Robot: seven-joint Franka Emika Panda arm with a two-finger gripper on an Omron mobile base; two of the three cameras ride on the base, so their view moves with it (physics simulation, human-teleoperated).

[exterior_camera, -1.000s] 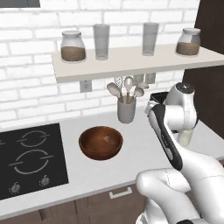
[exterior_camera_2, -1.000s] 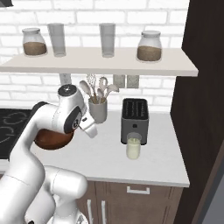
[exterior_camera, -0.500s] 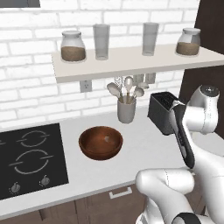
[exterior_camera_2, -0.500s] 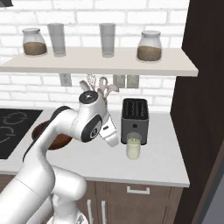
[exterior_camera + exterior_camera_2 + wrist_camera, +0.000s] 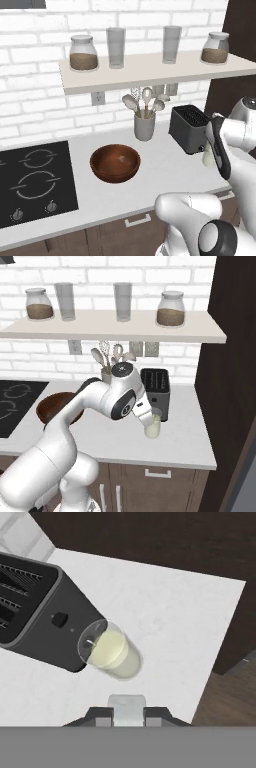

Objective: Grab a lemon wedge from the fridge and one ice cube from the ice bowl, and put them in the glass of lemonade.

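Note:
The glass of lemonade [image 5: 109,652] stands in front of the black toaster [image 5: 40,612], a short clear tumbler of pale yellow-green liquid [image 5: 152,429]. My gripper [image 5: 127,713] hovers just above and beside the glass, shut on a small pale ice cube [image 5: 127,706]. From the right base view the gripper [image 5: 144,417] hangs at the glass's rim. The arm partly covers the glass [image 5: 207,158] in the left base view. The wooden ice bowl [image 5: 115,163] sits left of it on the counter. The lemon wedge and the fridge are out of view.
A grey utensil cup [image 5: 144,126] stands behind the bowl. The stovetop [image 5: 30,180] lies at the left. Jars and tall glasses line the shelf [image 5: 150,70] above. A dark brown cabinet [image 5: 235,356] walls off the counter's right end.
The arm has swung right, from over the ice bowl to the glass beside the toaster. The gripper has stayed shut.

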